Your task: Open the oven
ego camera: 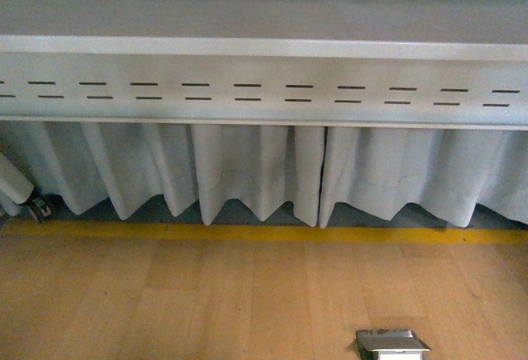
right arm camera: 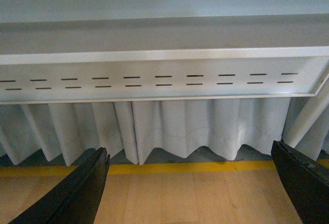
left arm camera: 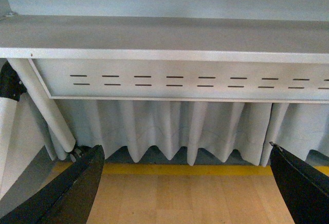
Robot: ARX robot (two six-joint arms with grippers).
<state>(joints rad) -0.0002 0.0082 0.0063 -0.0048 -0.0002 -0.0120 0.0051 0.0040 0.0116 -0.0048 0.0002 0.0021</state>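
The oven is out of view in all three views. My left gripper (left arm camera: 187, 183) is open and empty, its two black fingers (left arm camera: 77, 188) spread wide over the wooden floor. My right gripper (right arm camera: 190, 183) is open and empty too, its black fingers (right arm camera: 82, 190) wide apart above the same floor. Neither arm shows in the front view.
A grey metal table frame with rows of slots (ego camera: 264, 92) spans the front view, with a white pleated curtain (ego camera: 256, 170) below. A yellow floor line (ego camera: 264, 234) runs along the wooden floor (ego camera: 206, 302). A metal floor socket (ego camera: 392, 343) and a white table leg (left arm camera: 43, 106) show.
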